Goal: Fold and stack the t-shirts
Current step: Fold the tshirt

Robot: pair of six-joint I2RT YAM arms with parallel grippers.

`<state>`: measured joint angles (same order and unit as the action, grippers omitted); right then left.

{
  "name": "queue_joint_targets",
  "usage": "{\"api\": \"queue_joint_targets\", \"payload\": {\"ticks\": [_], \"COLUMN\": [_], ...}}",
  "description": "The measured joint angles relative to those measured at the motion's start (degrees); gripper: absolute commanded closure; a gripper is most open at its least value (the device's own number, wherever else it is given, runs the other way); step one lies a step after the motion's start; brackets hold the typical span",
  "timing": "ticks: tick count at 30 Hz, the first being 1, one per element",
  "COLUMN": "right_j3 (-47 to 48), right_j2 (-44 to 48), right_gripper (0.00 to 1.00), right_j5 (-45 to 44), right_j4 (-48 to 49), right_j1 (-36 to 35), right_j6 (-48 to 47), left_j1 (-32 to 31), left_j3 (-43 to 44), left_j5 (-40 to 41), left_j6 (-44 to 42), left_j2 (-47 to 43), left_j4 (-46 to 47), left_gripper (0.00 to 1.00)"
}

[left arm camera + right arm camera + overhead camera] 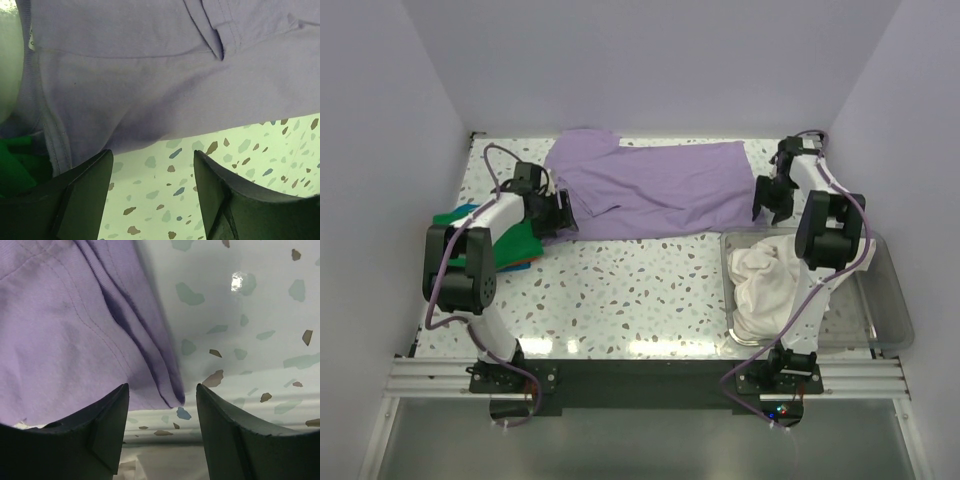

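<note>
A lavender t-shirt (pixel 655 188) lies spread across the far half of the table. My left gripper (pixel 563 215) is at its near left corner, open, with only speckled table between its fingers (pixel 90 185); the shirt's hem (pixel 150 100) lies just beyond the tips. My right gripper (pixel 772 200) stands open at the shirt's right edge, and the folded corner (pixel 165 385) of the cloth lies in the gap. A green t-shirt (pixel 520 243) lies under the left arm. A cream t-shirt (pixel 767 283) is crumpled in the clear bin (pixel 890 300).
The clear plastic bin sits at the right front, close under the right arm. White walls close in the table on three sides. The near middle of the table (pixel 640 290) shows bare speckled surface.
</note>
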<state>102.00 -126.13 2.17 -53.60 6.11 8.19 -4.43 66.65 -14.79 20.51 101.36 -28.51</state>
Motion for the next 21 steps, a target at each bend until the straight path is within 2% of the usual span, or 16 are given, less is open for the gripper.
{"api": "queue_joint_targets", "payload": {"ticks": [2, 4, 7, 12, 21], "right_j3": [0.1, 0.4, 1.0, 1.9, 1.9], "right_j2": [0.0, -0.1, -0.4, -1.3, -1.3], "right_gripper": [0.6, 0.81, 0.91, 1.0, 1.0], "right_j5": [0.5, 0.6, 0.5, -1.2, -8.5], "right_j4": [-0.4, -1.0, -2.0, -3.1, -3.6], "right_j1": [0.0, 0.0, 0.0, 0.0, 0.1], "right_j6": [-0.7, -1.4, -1.8, -1.8, -1.0], "left_j1": [0.0, -0.1, -0.1, -0.1, -0.1], "left_j3": [-0.3, -0.7, -1.2, -1.9, -1.9], "left_j5": [0.1, 0.2, 0.5, 1.5, 3.7], "left_j6": [0.0, 0.0, 0.0, -0.1, -0.1], "left_j2": [0.0, 0.3, 1.2, 2.4, 2.6], "left_j4": [0.7, 1.2, 1.8, 2.5, 3.9], "left_gripper": [0.29, 0.29, 0.29, 0.29, 0.29]}}
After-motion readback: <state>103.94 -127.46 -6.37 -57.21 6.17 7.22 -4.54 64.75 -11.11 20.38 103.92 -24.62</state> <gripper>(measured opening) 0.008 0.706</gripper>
